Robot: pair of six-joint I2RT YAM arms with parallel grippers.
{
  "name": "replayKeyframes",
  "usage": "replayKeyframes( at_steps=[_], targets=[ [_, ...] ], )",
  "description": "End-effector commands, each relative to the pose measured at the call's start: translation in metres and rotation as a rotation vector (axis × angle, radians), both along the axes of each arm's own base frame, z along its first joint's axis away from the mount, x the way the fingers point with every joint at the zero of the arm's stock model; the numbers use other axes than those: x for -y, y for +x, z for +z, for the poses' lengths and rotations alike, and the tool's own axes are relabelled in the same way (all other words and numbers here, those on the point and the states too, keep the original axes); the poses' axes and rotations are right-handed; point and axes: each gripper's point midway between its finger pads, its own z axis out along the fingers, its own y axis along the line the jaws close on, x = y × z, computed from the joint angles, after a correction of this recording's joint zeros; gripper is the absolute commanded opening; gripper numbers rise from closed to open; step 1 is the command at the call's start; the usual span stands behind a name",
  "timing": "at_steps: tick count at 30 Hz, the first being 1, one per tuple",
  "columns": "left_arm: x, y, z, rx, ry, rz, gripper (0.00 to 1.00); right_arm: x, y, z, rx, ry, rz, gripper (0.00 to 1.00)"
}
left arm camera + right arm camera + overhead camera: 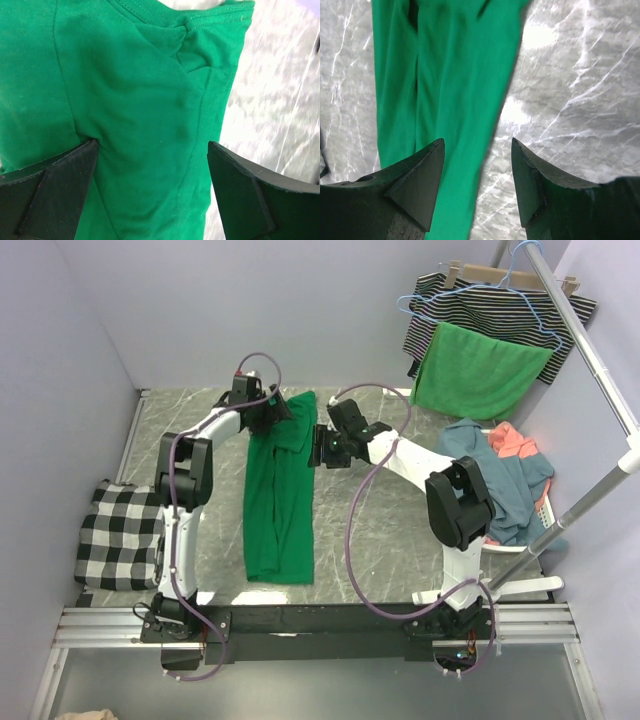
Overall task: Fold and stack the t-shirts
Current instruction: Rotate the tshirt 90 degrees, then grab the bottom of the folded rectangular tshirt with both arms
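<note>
The emerald green t-shirt (279, 502) lies on the marble table, folded lengthwise into a long strip running from far to near. My left gripper (284, 408) is open over the shirt's far end; in the left wrist view its jaws (152, 145) straddle the green cloth (135, 100) near a sleeve seam. My right gripper (318, 447) is open beside the strip's right edge; in the right wrist view (477, 141) the shirt's edge (450, 100) passes between its fingers. Dusty blue (495, 485) and coral (515, 443) t-shirts are heaped at the right.
The heap sits in a white basket (545, 508) at the right edge. A black-and-white checked cloth (120, 535) lies at the left. A striped garment (480, 302) and a bright green cloth (478, 370) hang from a rack (590, 350) at the back right.
</note>
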Motion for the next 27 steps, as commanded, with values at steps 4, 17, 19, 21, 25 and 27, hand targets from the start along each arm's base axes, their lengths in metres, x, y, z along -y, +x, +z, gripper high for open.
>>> replayKeyframes(
  at_steps=[4, 17, 19, 21, 25, 27],
  targets=[
    [0.005, 0.030, -0.035, -0.052, 0.026, -0.045, 0.98, 0.000, -0.024, 0.017, 0.000, 0.059, 0.061, 0.63],
    [-0.033, -0.046, 0.100, 0.157, 0.051, 0.083, 0.99, -0.040, -0.124, 0.011, -0.045, -0.018, 0.284, 0.63],
    [-0.037, -0.073, 0.125, 0.190, 0.023, 0.105, 0.99, -0.044, -0.143, 0.000, -0.064, -0.068, 0.302, 0.63],
    [-0.046, -0.112, 0.093, 0.108, 0.050, 0.126, 0.99, -0.042, -0.157, -0.013, -0.094, -0.102, 0.293, 0.62],
    [-0.053, -0.199, 0.057, -0.010, 0.047, 0.122, 0.98, -0.036, -0.181, -0.032, -0.125, -0.179, 0.275, 0.61],
    [-0.053, -0.224, 0.050, -0.047, 0.039, 0.131, 0.97, -0.036, -0.195, -0.040, -0.145, -0.190, 0.272, 0.60]
  ],
)
